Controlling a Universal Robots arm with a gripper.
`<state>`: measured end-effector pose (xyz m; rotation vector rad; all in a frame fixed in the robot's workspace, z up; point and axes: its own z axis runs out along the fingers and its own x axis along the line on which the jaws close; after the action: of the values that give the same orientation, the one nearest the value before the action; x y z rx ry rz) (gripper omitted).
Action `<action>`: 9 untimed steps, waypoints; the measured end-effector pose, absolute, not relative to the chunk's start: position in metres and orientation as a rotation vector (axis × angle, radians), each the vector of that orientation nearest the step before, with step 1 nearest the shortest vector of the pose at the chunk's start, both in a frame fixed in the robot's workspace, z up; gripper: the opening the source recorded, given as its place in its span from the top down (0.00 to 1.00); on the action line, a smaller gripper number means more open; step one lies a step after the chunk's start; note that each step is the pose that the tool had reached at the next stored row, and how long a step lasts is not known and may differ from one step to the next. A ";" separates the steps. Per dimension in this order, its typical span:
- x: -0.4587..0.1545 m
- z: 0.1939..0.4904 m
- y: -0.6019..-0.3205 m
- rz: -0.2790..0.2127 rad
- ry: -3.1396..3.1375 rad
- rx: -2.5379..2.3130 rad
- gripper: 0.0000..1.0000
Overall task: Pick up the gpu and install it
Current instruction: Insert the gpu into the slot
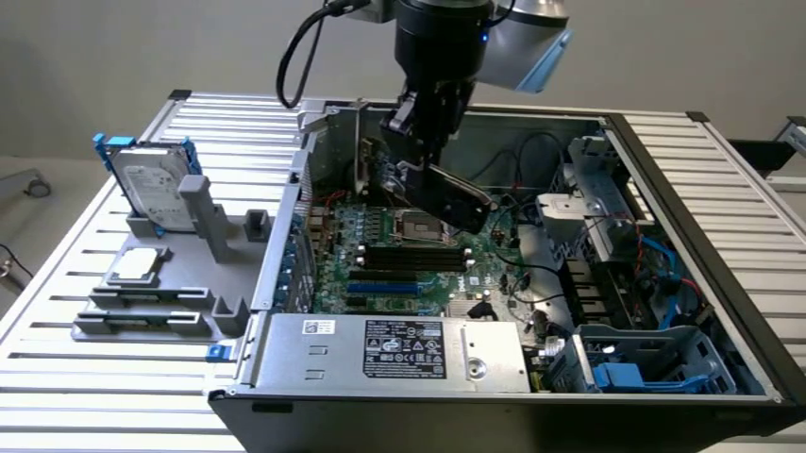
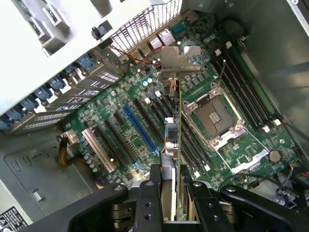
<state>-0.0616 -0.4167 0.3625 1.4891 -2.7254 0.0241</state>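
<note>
The gpu, a thin dark card, hangs tilted in the air inside an open computer case, clamped between the fingers of the robot arm's gripper. From the wrist view the card appears edge-on, its silver metal bracket at the end farthest from the gripper, whose jaws are closed on the card's middle. The card hovers above the green motherboard, over the row of expansion slots beside the long blue slot and close to the open CPU socket, not seated in any slot. A labelled power supply sits along the case's near edge. Outside the case, to the exterior view's left, a grey holder on the slatted table carries an upright hard drive in a blue frame and a small square CPU chip.
</note>
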 end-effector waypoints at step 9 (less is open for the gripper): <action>-0.067 0.357 -0.418 -0.063 -2.672 1.648 0.74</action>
<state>-0.0665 -0.4176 0.3569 1.6478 -2.6723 -0.0631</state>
